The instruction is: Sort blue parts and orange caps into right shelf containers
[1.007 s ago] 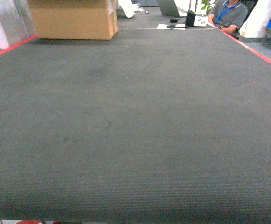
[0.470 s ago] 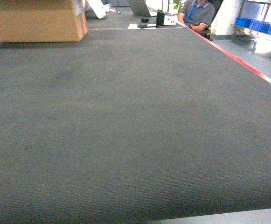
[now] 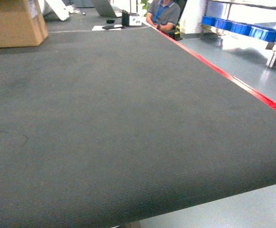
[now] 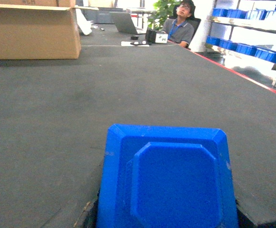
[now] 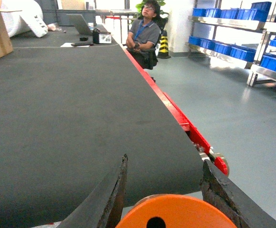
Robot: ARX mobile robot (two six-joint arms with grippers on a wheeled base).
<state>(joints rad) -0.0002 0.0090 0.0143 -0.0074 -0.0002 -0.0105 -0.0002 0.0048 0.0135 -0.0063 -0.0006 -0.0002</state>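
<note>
A: Head view is swinging right: the box (image 3: pixel 12 21) is sliding toward the left edge, and the shelf (image 3: pixel 244 29) with blue crates (image 3: pixel 261 32) is coming in past the table's (image 3: pixel 128 118) red edge.

B: So the base is turning toward the drop-off, I'd judge. Loads?

A: The left gripper (image 4: pixel 166 209) is holding 1 blue part (image 4: pixel 168 178), chunky, with a raised octagonal face. The right gripper (image 5: pixel 164 190) is clamping 1 orange cap (image 5: pixel 176 213), its round end facing the camera.
</note>
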